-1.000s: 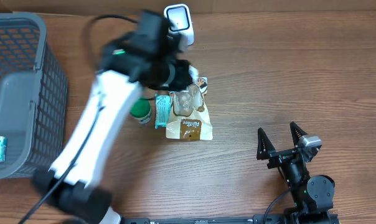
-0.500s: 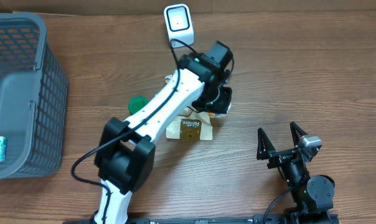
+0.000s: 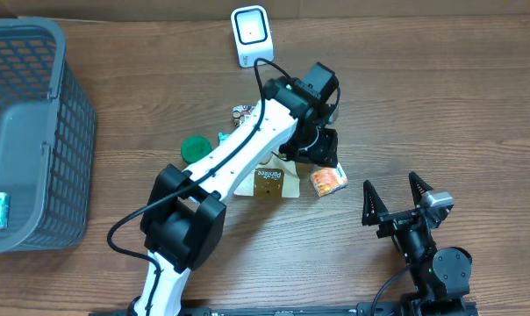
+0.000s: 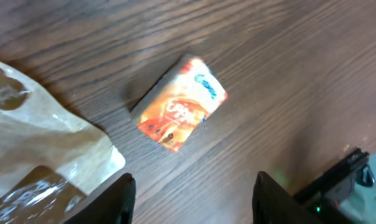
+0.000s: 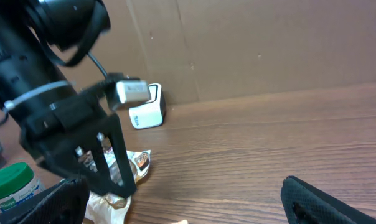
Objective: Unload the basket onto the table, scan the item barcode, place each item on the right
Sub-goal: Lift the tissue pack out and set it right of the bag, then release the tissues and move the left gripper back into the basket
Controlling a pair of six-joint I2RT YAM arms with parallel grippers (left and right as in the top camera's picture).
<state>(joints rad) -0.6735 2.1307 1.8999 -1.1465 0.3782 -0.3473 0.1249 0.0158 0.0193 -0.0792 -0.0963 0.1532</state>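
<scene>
While the left arm reaches across the middle of the surface (image 3: 440, 79) in the overhead view, the left gripper (image 3: 323, 163) hangs just beside the orange packet (image 3: 328, 179). The packet lies flat on the wood, right of the brown paper bag (image 3: 269, 182) and well apart from the white scanner (image 3: 250, 25). The right gripper (image 3: 390, 184) sits near the lower edge, jaws spread wide and empty. From the left wrist, the packet lies free ahead of the released jaws, touching neither finger. From the right wrist, the scanner stands by the cardboard wall (image 5: 269, 43), with a green-lidded jar (image 5: 14, 183) at lower left.
</scene>
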